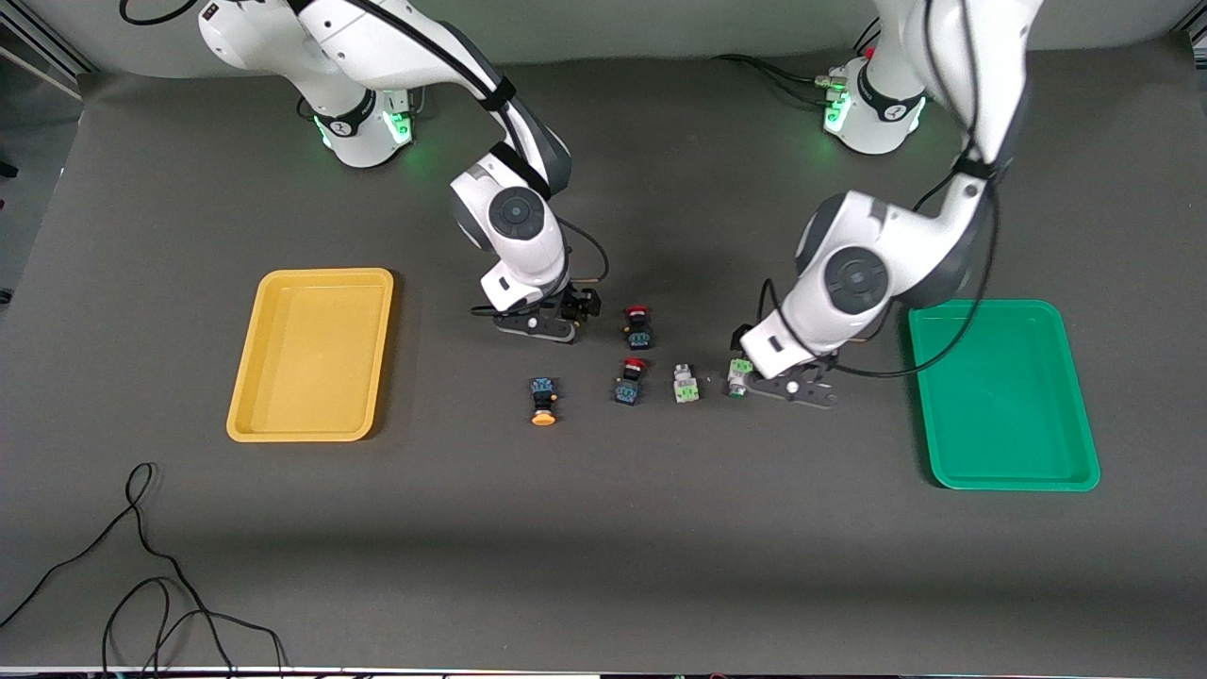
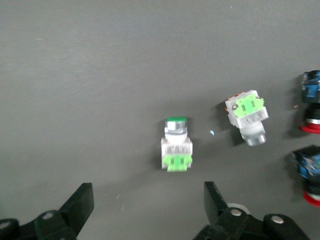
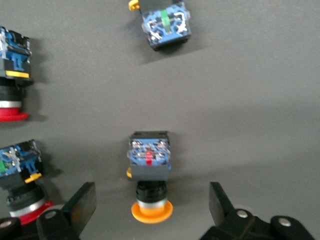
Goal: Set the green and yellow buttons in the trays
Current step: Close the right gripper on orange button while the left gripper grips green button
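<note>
Four task buttons lie mid-table. My left gripper [image 1: 754,372] is open and raised beside one green button [image 1: 738,379]. In the left wrist view that button [image 2: 176,145] lies just ahead of the open gripper [image 2: 148,207], not between the fingers. The second green button [image 1: 686,384] [image 2: 246,116] lies beside it. My right gripper [image 1: 554,321] [image 3: 151,207] is open around a yellow-capped button [image 3: 150,170], which is hidden under the hand in the front view. The other yellow-capped button [image 1: 543,401] [image 3: 165,25] lies nearer the front camera. The yellow tray [image 1: 311,354] and green tray [image 1: 1004,391] hold nothing.
Two red-capped dark buttons [image 1: 638,325] [image 1: 630,380] lie between the two grippers, and both show in the right wrist view [image 3: 12,70] [image 3: 22,180]. A black cable [image 1: 141,566] loops on the table near the front edge at the right arm's end.
</note>
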Robot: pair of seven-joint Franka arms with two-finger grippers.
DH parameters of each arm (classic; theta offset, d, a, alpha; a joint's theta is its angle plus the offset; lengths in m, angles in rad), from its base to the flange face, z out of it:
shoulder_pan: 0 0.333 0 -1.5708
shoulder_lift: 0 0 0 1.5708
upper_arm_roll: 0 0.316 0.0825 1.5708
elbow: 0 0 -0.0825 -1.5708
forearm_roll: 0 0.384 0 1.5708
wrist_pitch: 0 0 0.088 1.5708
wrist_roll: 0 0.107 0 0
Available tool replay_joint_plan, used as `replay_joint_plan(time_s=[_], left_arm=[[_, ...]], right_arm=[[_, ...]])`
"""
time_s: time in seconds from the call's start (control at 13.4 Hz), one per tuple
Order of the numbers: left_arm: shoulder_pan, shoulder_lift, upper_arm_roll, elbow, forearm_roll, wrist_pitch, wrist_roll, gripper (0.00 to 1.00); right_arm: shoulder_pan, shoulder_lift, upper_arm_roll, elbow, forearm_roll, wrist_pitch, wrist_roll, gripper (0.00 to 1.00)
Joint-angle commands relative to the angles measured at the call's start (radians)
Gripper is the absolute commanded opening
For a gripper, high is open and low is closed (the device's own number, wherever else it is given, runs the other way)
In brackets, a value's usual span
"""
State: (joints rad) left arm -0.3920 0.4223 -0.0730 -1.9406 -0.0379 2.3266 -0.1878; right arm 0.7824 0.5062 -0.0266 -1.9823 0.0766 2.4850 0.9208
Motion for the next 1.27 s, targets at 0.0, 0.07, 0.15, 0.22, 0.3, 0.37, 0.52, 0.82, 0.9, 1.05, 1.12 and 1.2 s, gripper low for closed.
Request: replay_joint_plan(time_s=[0.0,0.07,0.15,0.22,0.3,0.37,0.52,0.82,0.9,1.05,1.12,1.2], left_arm=[[-0.031,0.067,0.015,-0.035,0.029,0.132,-0.021,0.99],[-0.036,0.094,0.015,-0.056,0.029,0.199,-0.021,0.99],[-0.038,0.114,0.015,-0.073,0.029,0.259,-0.021,0.99],[-0.039,0.133,0.015,-0.080,0.029,0.299,-0.030,0.99],[-0.050,0.142,0.016,-0.078,0.029,0.306,-0.053,0.99],[-0.063,0.142,0.018,-0.078,0.029,0.306,-0.083,0.99],[-0.071,0.141,0.019,-0.078,0.029,0.304,-0.113,0.97],[-0.070,0.141,0.019,-0.078,0.030,0.306,-0.114,0.00],[-0.073,0.141,0.021,-0.078,0.033,0.307,-0.114,0.00],[-0.082,0.130,0.028,-0.077,0.062,0.298,-0.114,0.00],[-0.082,0.106,0.030,-0.075,0.061,0.278,-0.123,0.00],[-0.079,0.072,0.030,-0.067,0.061,0.217,-0.168,0.00]], right_arm=[[0.015,0.052,-0.015,0.051,0.002,0.018,0.013,1.00],[0.015,0.060,-0.015,0.051,0.002,0.029,0.013,1.00],[0.015,0.067,-0.015,0.051,0.002,0.037,0.010,0.98],[0.015,0.071,-0.015,0.051,0.002,0.038,0.009,0.95],[0.012,0.071,-0.016,0.051,0.002,0.038,0.006,0.90],[0.009,0.072,-0.016,0.051,0.002,0.038,0.006,0.81],[0.008,0.078,-0.016,0.053,0.000,0.041,0.004,0.59],[0.002,0.066,-0.018,0.063,0.000,0.029,-0.014,0.28],[-0.008,0.052,-0.018,0.072,0.000,0.008,-0.016,0.27],[-0.015,-0.009,-0.027,0.130,0.003,-0.154,-0.034,0.27],[-0.015,-0.035,-0.041,0.179,0.009,-0.260,-0.043,0.27],[-0.015,-0.052,-0.053,0.235,0.014,-0.358,-0.053,0.27]])
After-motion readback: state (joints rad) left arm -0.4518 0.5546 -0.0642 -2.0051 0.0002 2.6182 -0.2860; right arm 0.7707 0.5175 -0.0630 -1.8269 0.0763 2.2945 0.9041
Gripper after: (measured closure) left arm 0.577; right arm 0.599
